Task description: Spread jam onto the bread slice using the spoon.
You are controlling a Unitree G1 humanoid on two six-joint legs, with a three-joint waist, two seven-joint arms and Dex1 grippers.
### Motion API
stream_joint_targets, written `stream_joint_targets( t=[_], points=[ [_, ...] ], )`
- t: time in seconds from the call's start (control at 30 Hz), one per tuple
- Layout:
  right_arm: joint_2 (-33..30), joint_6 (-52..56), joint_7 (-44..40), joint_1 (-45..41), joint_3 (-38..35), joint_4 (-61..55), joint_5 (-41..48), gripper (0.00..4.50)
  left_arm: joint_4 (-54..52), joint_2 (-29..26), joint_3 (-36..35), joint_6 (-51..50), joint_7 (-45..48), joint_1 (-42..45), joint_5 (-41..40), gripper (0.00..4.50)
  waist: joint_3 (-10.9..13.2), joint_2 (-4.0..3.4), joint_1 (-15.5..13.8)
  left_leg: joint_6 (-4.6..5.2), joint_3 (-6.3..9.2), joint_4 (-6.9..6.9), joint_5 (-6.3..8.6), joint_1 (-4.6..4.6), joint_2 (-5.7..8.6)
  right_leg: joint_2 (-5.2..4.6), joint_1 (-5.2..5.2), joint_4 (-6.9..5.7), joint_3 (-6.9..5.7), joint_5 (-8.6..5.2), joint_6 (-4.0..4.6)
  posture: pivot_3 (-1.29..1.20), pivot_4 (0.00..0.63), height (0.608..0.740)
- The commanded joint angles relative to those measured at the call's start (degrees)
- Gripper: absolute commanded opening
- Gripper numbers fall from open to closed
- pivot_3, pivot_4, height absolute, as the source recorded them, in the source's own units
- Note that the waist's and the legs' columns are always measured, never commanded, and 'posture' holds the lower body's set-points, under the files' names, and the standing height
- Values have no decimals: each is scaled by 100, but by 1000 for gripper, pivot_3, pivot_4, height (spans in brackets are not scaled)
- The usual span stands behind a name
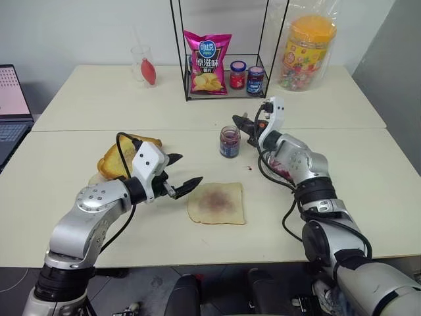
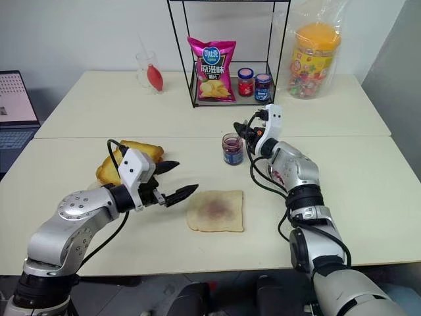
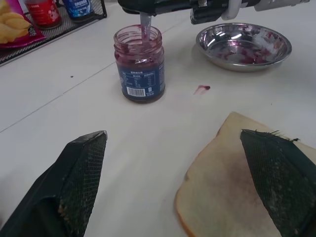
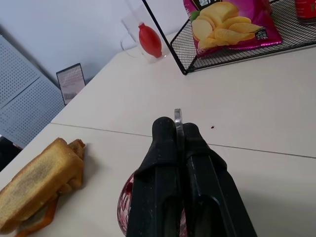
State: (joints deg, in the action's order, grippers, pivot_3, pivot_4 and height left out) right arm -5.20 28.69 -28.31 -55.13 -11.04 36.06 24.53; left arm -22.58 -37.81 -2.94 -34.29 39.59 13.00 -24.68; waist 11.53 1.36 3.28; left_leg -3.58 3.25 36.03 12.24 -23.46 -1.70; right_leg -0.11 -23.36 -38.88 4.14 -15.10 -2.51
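The bread slice [image 1: 217,203] lies flat near the table's front edge, with a faint purple jam [image 1: 214,197] smear across its middle. My left gripper [image 1: 189,168] hovers open just left of the slice, nothing between its fingers [image 3: 81,182]. An open jam jar [image 1: 229,142] stands behind the slice. My right gripper [image 1: 241,124] is above the jar, shut on the spoon [image 4: 177,114]. The spoon's handle [image 3: 144,24] reaches down into the jar [image 3: 139,64], and its bowl is hidden inside.
A jam-stained metal dish [image 3: 244,44] sits right of the jar, and a jam drip [image 3: 201,89] marks the table. Toasted slices [image 1: 125,158] lie at the left. A wire rack at the back holds a chip bag [image 1: 207,62] and two small jars [image 1: 237,74]. A candy tub [image 1: 308,52] stands beside it.
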Motion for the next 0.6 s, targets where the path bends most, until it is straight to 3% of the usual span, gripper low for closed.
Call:
stream_joint_targets(
  t=[0.03, 0.6],
  points=[
    [72, 155, 71, -232, -228, -302, 327, 50, -79, 31, -3, 188, 17, 16, 58, 4500, 0, 0, 0, 0, 0, 0, 0, 0, 0, 0, 0, 0, 0, 0, 0, 0, 150, 740],
    [154, 634, 498, -430, -797, -134, 882, 50, -39, 106, 74, 282, -3, 63, 177, 4500, 0, 0, 5, 0, 0, -1, 0, 0, -1, 1, -1, 0, 0, 0, 0, 0, 150, 740]
  ],
)
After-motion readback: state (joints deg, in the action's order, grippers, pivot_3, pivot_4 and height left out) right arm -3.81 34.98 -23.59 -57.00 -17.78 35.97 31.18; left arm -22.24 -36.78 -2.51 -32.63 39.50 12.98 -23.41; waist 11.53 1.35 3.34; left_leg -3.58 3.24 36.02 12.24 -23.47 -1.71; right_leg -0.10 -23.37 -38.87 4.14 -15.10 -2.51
